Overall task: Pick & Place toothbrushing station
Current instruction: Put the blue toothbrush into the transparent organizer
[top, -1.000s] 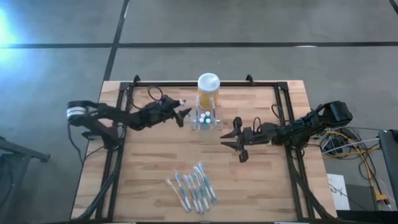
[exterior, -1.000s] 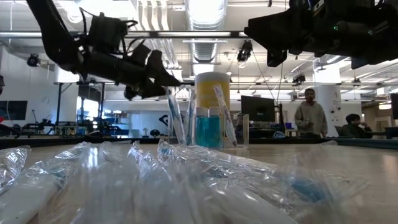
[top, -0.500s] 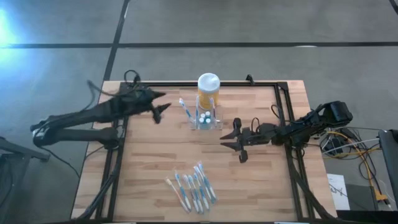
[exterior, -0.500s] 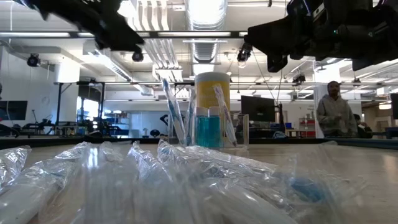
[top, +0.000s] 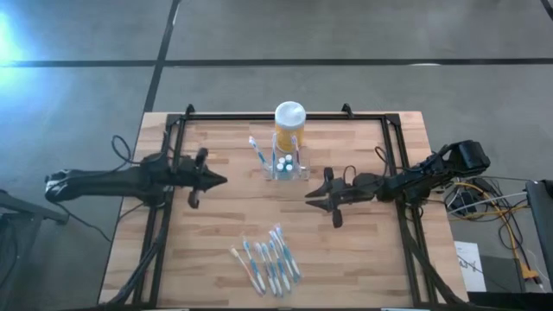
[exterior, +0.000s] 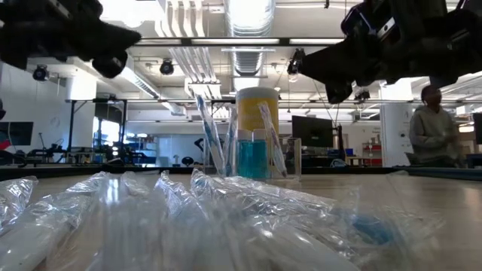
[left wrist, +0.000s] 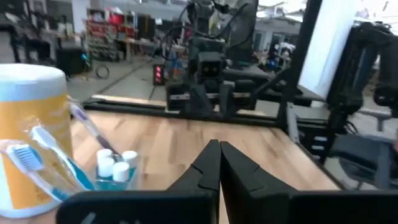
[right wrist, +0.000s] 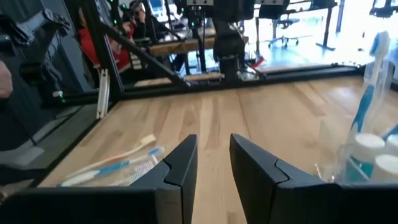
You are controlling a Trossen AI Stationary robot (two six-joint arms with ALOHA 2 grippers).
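Left gripper (top: 216,180) pulled back w/ jaws closed; right gripper (top: 313,197) open near toothbrushing station (top: 288,167). Light, rigid, slippery plastic—probably grip its wall.

yellow jar (top: 289,131), white lid (top: 289,113), blue-white toothbrushes (top: 268,259)

Wrapped toothbrushes (exterior: 188,218) crowd the bench (exterior: 444,203) foreground; behind them the toothbrushing station (exterior: 252,154) holds toothbrushes before a yellow jar (exterior: 257,105).

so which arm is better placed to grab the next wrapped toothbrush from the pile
Probably the right. Its gripper sits with open jaws nearer the pile of plastic-wrapped toothbrushes. The left gripper, jaws shut, sits farther out beside the small clear plastic holder.
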